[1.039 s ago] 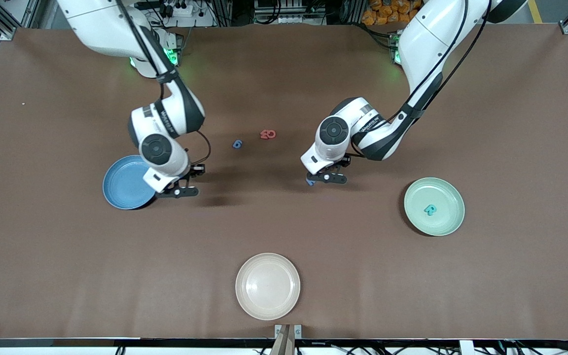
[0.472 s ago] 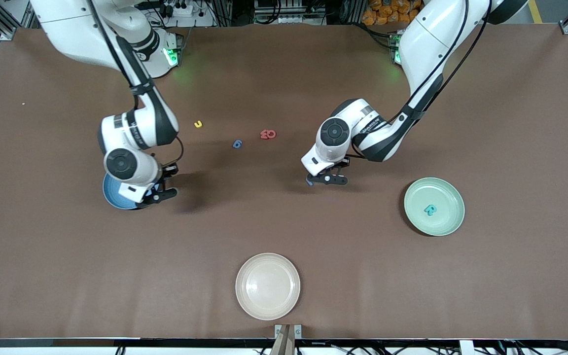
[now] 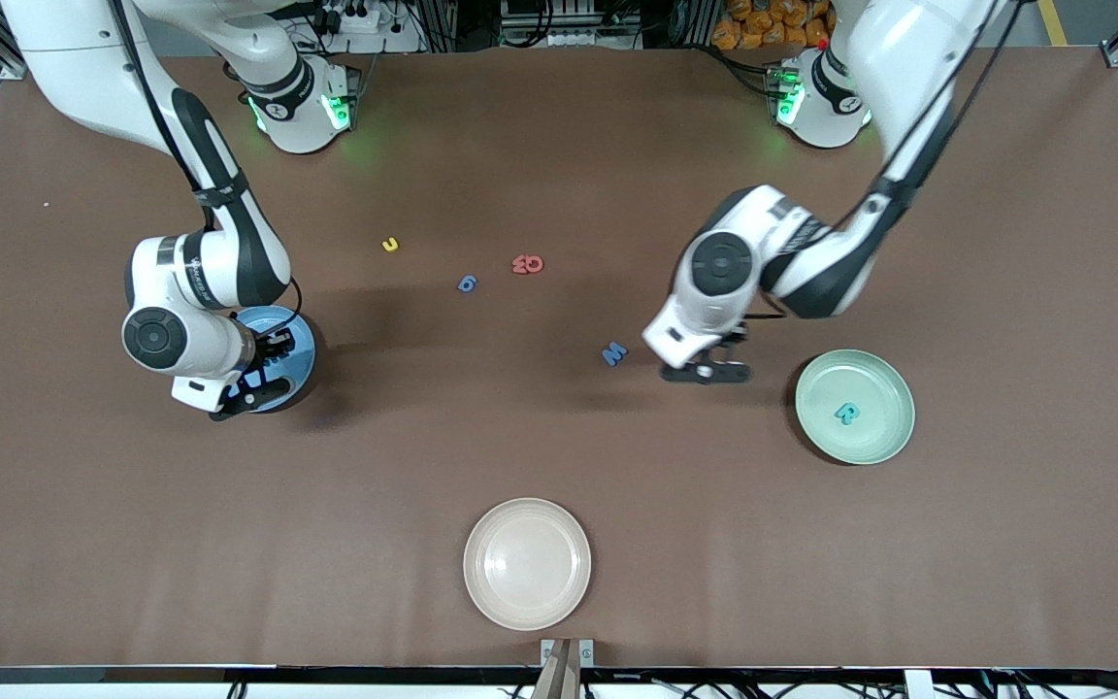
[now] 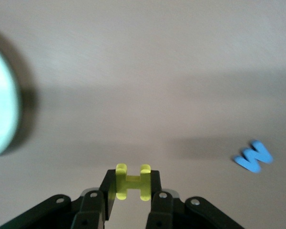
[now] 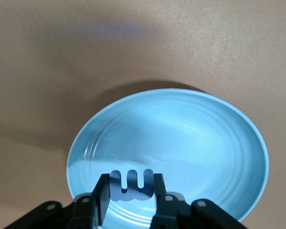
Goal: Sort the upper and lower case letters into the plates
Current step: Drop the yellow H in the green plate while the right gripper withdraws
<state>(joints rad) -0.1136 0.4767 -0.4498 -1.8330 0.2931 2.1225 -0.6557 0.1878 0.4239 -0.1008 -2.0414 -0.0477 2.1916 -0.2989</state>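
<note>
My left gripper [image 3: 705,372] is shut on a yellow H [image 4: 132,180] and hangs over bare table between a blue M [image 3: 614,353] and the pale green plate [image 3: 884,437], which holds a teal R [image 3: 846,415]. In the left wrist view the gripper [image 4: 132,183] shows the blue M [image 4: 253,156] off to one side and the green plate's [image 4: 0,119] rim at the other. My right gripper [image 3: 248,388] is over the blue plate [image 3: 299,351]. In the right wrist view its jaws [image 5: 131,188] are shut on a blue m [image 5: 131,185] above the plate [image 5: 190,138].
A yellow u [image 3: 390,245], a blue g [image 3: 467,283] and two red letters [image 3: 527,263] lie mid-table, farther from the front camera than the blue M. A cream-white plate [image 3: 527,563] sits near the table's front edge.
My left gripper shut on the yellow H and carried it toward the green plate, uncovering the blue M. My right arm swung with the blue m from beside the blue plate to over it.
</note>
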